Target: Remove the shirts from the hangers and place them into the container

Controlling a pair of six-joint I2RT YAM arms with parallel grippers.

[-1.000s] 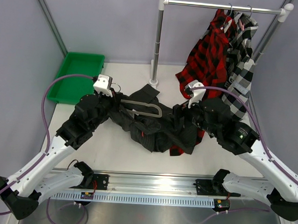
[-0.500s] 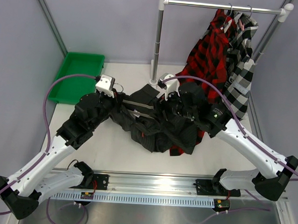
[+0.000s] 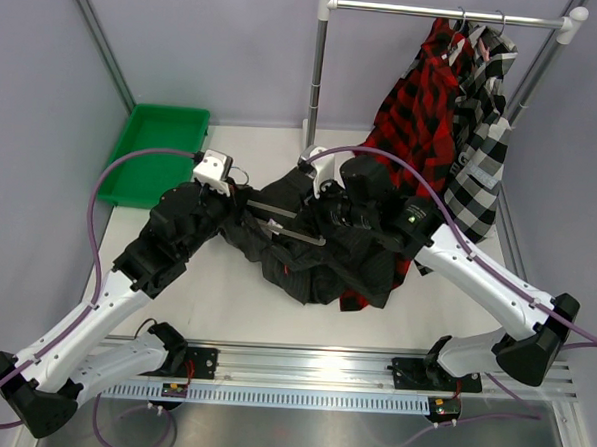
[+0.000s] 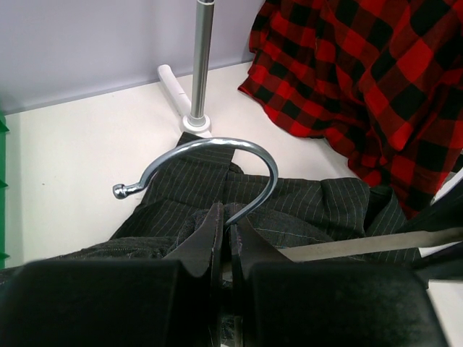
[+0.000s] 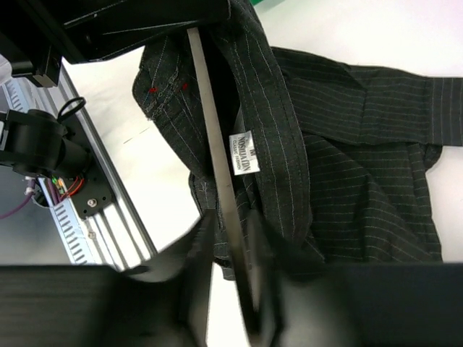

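Note:
The dark charcoal pinstriped shirt [image 3: 317,260] lies crumpled mid-table with a pale grey hanger [image 3: 290,233] still in it. My left gripper [image 3: 241,209] [image 4: 226,217] is shut on the foot of the hanger's metal hook [image 4: 217,148]. My right gripper [image 3: 317,222] [image 5: 231,231] hangs over the collar; its blurred fingers straddle the hanger's arm [image 5: 213,144], with a gap still showing on one side. The red-and-black plaid shirt [image 3: 415,109] and the black-and-white plaid shirt [image 3: 488,143] hang on the rack. The green container [image 3: 163,136] sits at the back left.
The rack's upright pole [image 3: 316,84] and foot [image 4: 177,83] stand just behind the charcoal shirt. The red plaid's hem [image 4: 362,79] drapes onto the table at the right. A grey wall post [image 3: 98,33] rises behind the container. The arms' mounting rail [image 3: 301,369] runs along the near edge.
The right arm has swung left from beside the red plaid shirt to over the charcoal shirt's collar, and its jaws have narrowed around the hanger's arm. The left gripper has stayed put.

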